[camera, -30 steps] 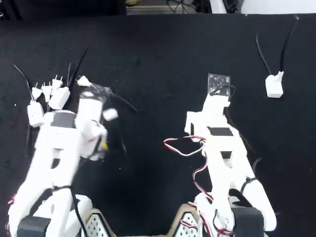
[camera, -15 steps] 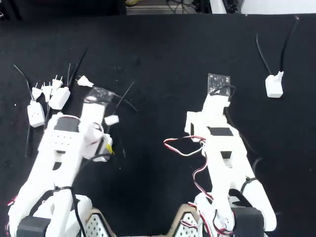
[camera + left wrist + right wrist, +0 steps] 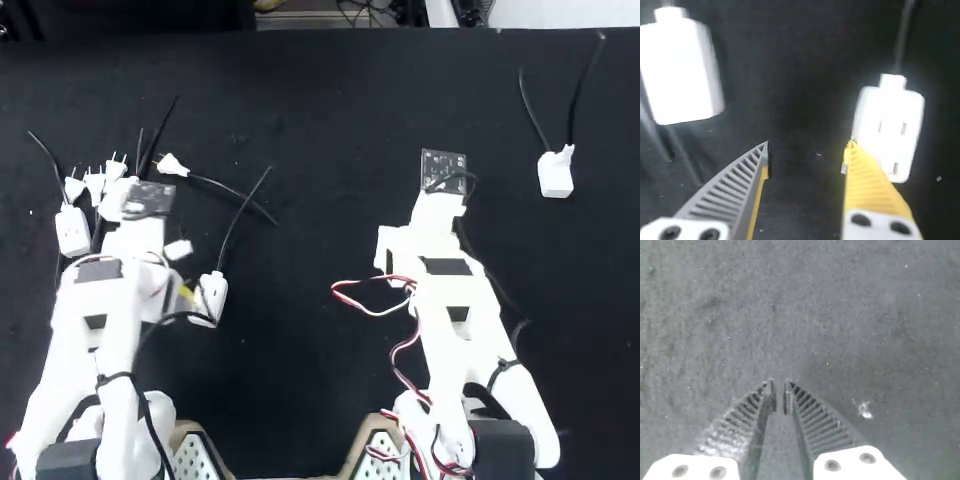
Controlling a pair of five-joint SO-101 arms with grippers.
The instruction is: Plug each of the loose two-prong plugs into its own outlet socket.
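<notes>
Several loose white two-prong plugs [image 3: 95, 180] lie in a cluster at the far left, and one more plug [image 3: 170, 163] sits just to their right. A white socket block [image 3: 72, 232] rests beside them. Another outlet socket [image 3: 213, 295] with a black cord lies by the left arm [image 3: 105, 290]. In the left wrist view my left gripper [image 3: 805, 150] is open with nothing between its fingers. The slotted socket [image 3: 888, 125] touches the outer side of the yellow finger [image 3: 870, 185]. A blurred white block [image 3: 680, 65] lies farther off. My right gripper [image 3: 779, 390] is shut over bare mat.
A white socket block [image 3: 555, 172] with two black cords sits at the far right. The right arm [image 3: 445, 275] stands mid-table with red-and-white wires looping off its left side. Black cords [image 3: 235, 195] trail across the black mat [image 3: 330, 110] near the plugs.
The left arm has swung left, so its wrist now sits by the plug cluster. The corded socket now shows more fully. The right arm has not moved.
</notes>
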